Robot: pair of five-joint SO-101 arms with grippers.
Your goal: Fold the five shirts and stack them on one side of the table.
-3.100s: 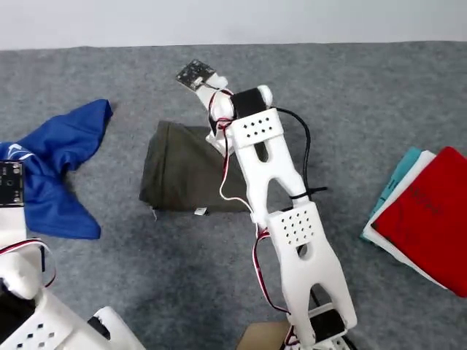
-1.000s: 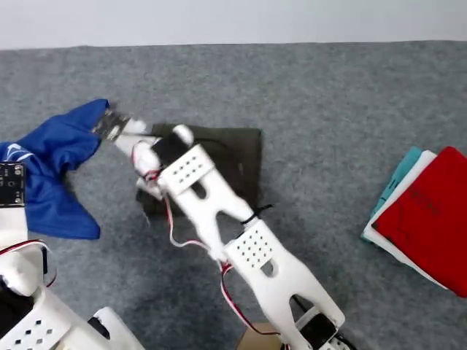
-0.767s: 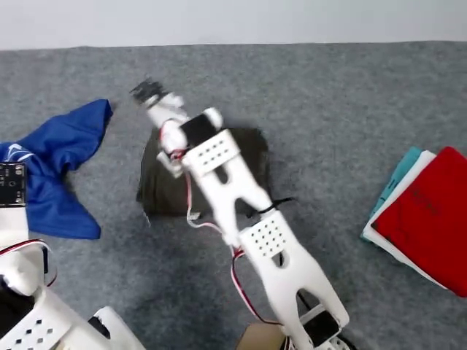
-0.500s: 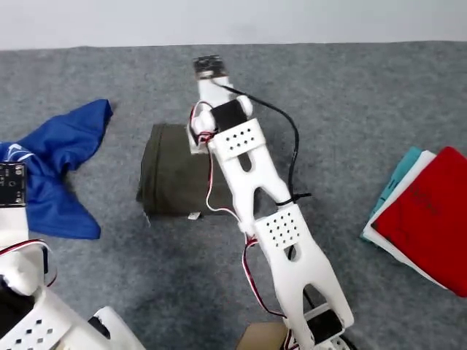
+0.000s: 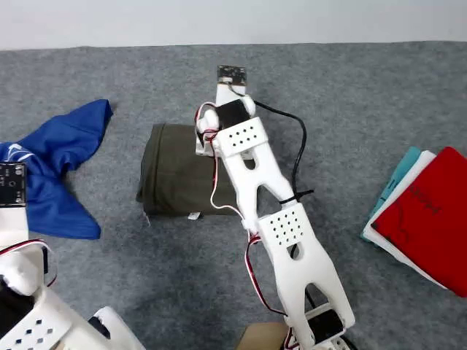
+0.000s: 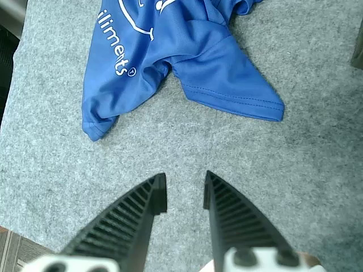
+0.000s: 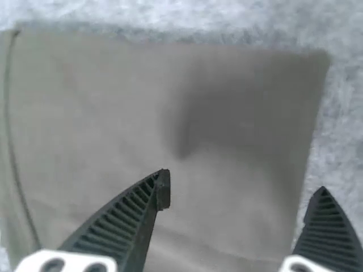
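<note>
Fingers [image 7: 142, 218] of the right gripper [image 7: 243, 198] spread wide just above the folded olive shirt [image 5: 179, 171]. On the left gripper [image 6: 184, 190] they stand narrowly apart, the unfolded blue shirt [image 6: 170, 62] just beyond their tips. Far from both, three folded shirts [image 5: 427, 215] look stacked; two remain.

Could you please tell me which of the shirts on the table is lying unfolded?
The blue shirt, crumpled in a heap at the high view's left. The olive shirt in the middle is folded flat, and the red shirt tops a folded stack.
</note>
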